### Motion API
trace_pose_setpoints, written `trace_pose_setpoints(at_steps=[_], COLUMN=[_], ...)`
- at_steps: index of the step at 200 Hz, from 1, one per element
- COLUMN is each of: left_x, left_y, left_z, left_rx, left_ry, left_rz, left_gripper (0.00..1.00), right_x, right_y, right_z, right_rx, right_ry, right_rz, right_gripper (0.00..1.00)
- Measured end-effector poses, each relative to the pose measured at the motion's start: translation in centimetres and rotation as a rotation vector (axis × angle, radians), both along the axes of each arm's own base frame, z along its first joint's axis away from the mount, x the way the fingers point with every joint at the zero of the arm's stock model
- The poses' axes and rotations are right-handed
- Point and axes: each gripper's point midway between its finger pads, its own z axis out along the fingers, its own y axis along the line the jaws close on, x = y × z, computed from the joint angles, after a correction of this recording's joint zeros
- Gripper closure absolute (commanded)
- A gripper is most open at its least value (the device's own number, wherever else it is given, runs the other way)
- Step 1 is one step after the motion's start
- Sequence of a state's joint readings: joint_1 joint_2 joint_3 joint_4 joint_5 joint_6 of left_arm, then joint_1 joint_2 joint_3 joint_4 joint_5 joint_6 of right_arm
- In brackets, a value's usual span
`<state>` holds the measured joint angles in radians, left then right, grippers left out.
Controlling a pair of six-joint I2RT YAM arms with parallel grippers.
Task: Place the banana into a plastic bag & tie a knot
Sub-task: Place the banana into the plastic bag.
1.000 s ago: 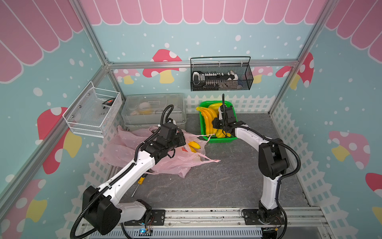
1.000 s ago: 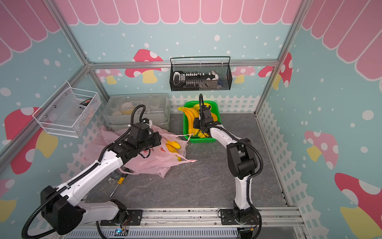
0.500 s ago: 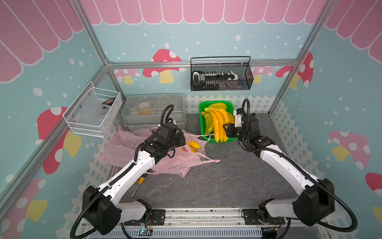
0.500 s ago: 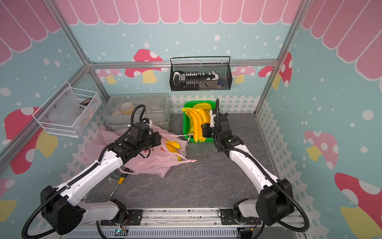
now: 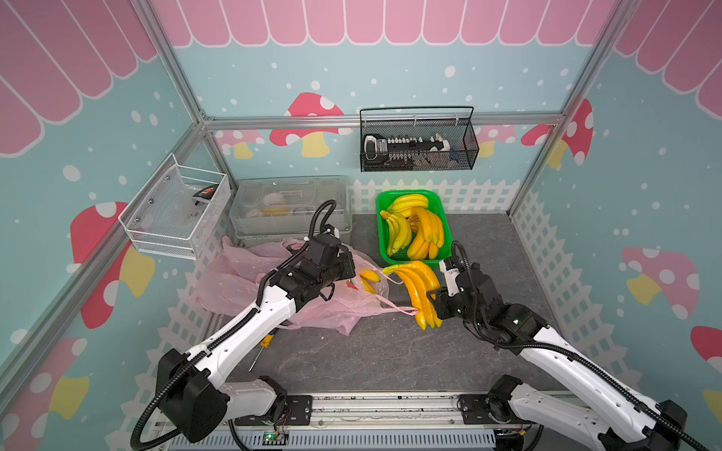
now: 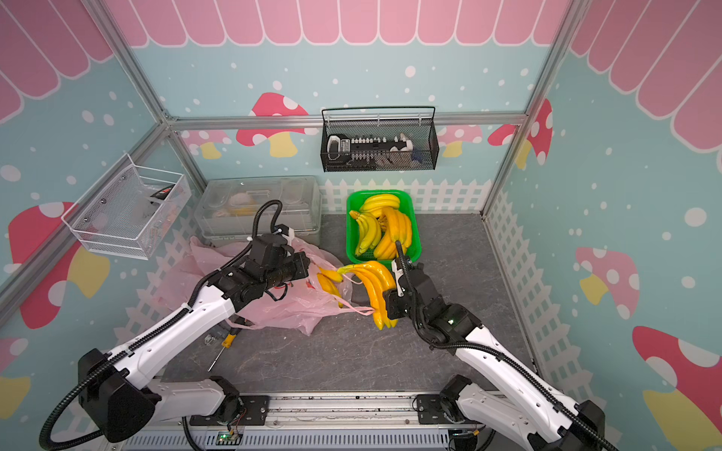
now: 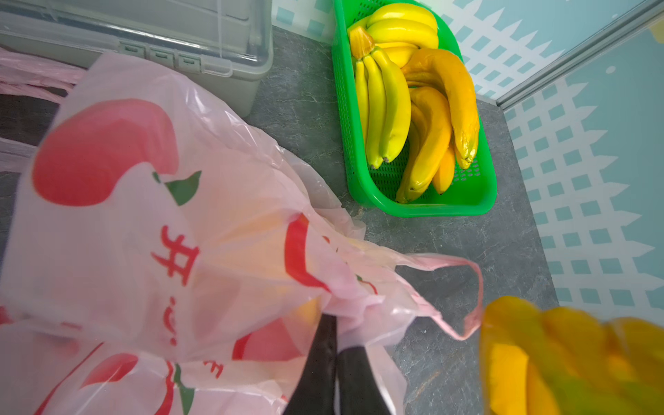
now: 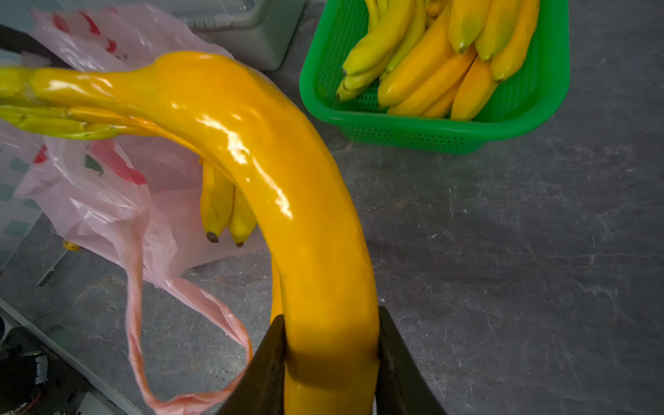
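Right jaws pinch the banana bunch (image 8: pixel 316 233) low on one orange finger. The bunch is clear of the surface (image 5: pixel 390 351), just beside the bag's loose handle loop (image 8: pixel 133 287). Left jaws are pressed together on the pink plastic bag (image 7: pixel 143 233) at its mouth edge; two small bananas (image 8: pixel 219 201) sit inside. Bag at 9 o'clock of the bunch. Green basket (image 8: pixel 431 136) at 12, holding more bunches. Bare surface from 3 to 6 o'clock. Clear lidded bin (image 5: pixel 289 207) at 11. Left arm (image 5: pixel 254 320) stretches in from 7 o'clock; right arm (image 5: pixel 554 351) from 5, wrist turned toward 9.
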<state>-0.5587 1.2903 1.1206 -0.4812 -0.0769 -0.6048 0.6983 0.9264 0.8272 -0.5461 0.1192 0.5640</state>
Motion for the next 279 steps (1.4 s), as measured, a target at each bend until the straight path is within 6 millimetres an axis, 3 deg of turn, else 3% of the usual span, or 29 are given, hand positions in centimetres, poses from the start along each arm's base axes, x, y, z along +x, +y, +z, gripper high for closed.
trace_pose_setpoints(at_steps=[24,82,111,158,188,244,279], left_x=[-0.1,0.0,0.1,0.1,-0.5,-3.2,-4.6], left_y=[-0.2,0.6,0.6,0.6,-0.3,-2.5,-3.2], left_z=[0.0,-0.2,-0.3,-0.4,-0.2,2.9,4.5], left_rx=[0.007,0.043,0.047,0.049,0.059,0.031,0.012], left_ry=[-0.003,-0.008,-0.007,-0.004,-0.016,-0.101,-0.148], left_rz=[-0.009,0.016,0.019,0.017,-0.02,-0.123,-0.166], left_gripper=[1.0,1.0,1.0,1.0,1.0,1.0,1.0], right_x=[-1.2,-2.6,-3.6,-4.3,-3.1,1.8,2.7], right_y=[-0.3,-3.2,-3.9,-3.6,-2.0,4.0,6.8], right_z=[-1.7,0.3,0.2,-4.0,-5.4,-1.2,-1.2], right_rx=[-0.045,-0.051,-0.051,-0.094,-0.117,-0.069,-0.082], right_ry=[0.05,-0.007,0.006,0.096,0.134,0.059,0.061], right_rz=[0.001,-0.062,-0.063,-0.052,-0.041,-0.003,0.038], right_gripper=[0.79,0.8,0.8,0.81,0.82,0.83,0.83])
